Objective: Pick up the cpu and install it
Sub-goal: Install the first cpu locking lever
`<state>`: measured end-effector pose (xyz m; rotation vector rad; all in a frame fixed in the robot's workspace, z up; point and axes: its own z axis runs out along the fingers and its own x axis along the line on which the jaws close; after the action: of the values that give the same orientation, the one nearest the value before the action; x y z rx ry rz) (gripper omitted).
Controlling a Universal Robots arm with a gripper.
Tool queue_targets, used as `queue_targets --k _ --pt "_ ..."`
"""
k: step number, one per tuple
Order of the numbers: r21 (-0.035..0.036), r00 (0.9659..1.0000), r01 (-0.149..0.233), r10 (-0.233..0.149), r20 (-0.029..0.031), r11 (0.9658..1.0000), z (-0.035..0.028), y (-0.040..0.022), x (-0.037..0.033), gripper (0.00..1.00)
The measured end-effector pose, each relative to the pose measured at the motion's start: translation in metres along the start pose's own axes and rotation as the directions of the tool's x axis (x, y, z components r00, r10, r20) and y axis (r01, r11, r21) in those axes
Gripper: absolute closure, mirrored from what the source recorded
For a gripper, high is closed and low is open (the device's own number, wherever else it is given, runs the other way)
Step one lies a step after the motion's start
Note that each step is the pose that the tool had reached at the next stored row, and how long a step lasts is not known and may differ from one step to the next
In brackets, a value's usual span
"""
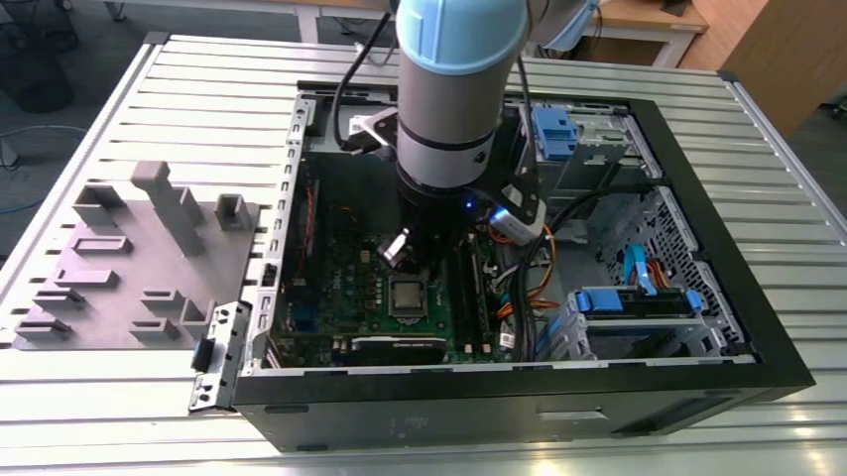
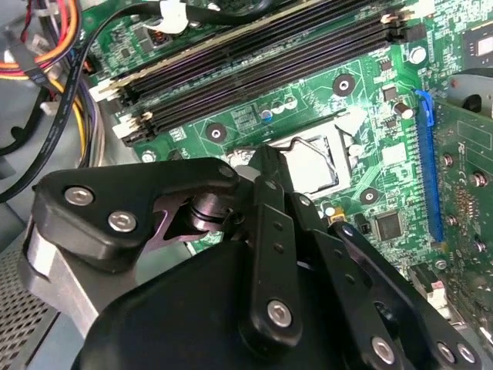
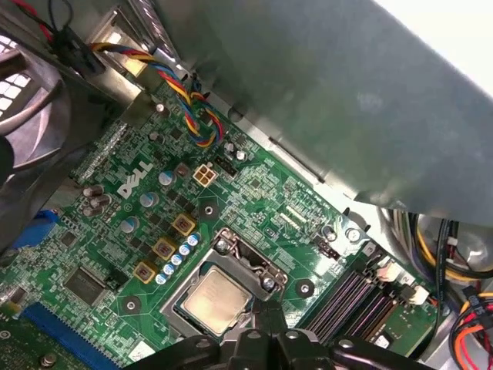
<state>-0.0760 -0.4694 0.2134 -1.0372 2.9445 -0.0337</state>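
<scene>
cpu (image 3: 214,301) seated in socket, just beneath hand (image 3: 266,327).

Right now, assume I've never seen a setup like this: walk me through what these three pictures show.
The big pale-blue and grey column is a robot arm, reaching down into an open computer case that lies on a ribbed metal table. That picture comes from a camera standing off the arm. The other two come from cameras riding near the arm's wrist, looking down past its black gripper at the green circuit board. The cpu, a small silvery square chip, already sits in its metal-framed socket on that board, right below the gripper. The jaws are shut. Beside the case lies a grey moulded tray.
</scene>
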Motion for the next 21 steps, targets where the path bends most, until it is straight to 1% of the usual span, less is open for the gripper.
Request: queue_targets --k 4,11,15,18,21 --pt "0.0036 0.9999 -0.017 0.017 -0.0028 0.9998 0.0031 -0.0008 0.0009 0.89" --pt "0.0035 0.9998 -0.019 0.019 -0.0025 0.9998 0.0036 -0.0016 0.0014 0.89" --pt "0.0046 0.9998 -0.019 0.019 -0.0041 0.9998 0.0052 -0.0033 0.0029 0.89" --pt "0.0031 0.9998 -0.019 0.019 -0.0072 0.9998 0.0074 -0.0053 0.0045 0.89" --pt "0.0018 0.9998 -0.019 0.019 -0.0090 0.9998 0.0093 -0.0080 0.0068 0.89"
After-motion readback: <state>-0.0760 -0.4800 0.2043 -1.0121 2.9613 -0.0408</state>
